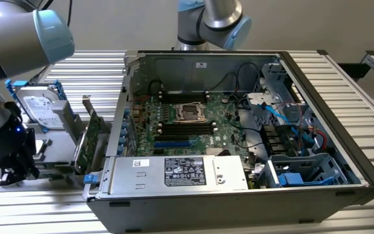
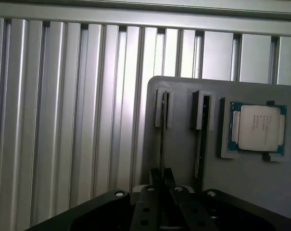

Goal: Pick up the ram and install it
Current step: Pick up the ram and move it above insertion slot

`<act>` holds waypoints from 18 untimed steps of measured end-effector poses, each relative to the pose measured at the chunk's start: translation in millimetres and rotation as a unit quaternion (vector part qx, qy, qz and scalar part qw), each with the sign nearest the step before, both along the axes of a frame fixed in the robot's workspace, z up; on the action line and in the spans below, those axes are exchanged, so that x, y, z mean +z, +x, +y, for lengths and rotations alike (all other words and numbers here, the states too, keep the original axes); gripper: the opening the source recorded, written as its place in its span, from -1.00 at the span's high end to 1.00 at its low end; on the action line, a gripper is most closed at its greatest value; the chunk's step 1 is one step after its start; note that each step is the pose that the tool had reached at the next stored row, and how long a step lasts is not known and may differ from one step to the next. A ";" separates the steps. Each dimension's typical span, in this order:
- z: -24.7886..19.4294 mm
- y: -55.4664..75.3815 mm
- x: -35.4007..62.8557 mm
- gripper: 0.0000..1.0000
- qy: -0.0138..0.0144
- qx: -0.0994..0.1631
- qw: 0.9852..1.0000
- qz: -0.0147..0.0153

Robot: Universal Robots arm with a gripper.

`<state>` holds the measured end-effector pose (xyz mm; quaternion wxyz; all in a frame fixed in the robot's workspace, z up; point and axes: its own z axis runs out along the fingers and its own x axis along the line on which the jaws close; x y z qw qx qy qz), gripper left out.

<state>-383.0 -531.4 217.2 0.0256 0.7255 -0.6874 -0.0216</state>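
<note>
**Now: hand (image 2: 162, 177) clamped on the ram (image 2: 162, 139)**

Right, the hand was pinched shut on that thin stick, which stood on edge in a slot of the grey holder (image 2: 183, 159) on the table (image 2: 63, 120) (a second stick (image 2: 201, 134) in the next slot, a processor (image 2: 257, 127) beside). Upright like that, I'd judge, it offered its top edge for a clean grip. The open computer case (image 1: 239, 146) sat well apart, toward the exterior view's right.
</note>
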 end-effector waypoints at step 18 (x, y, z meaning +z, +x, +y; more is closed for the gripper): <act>0.1 16.3 81.6 0.73 0.000 0.000 1.000 0.006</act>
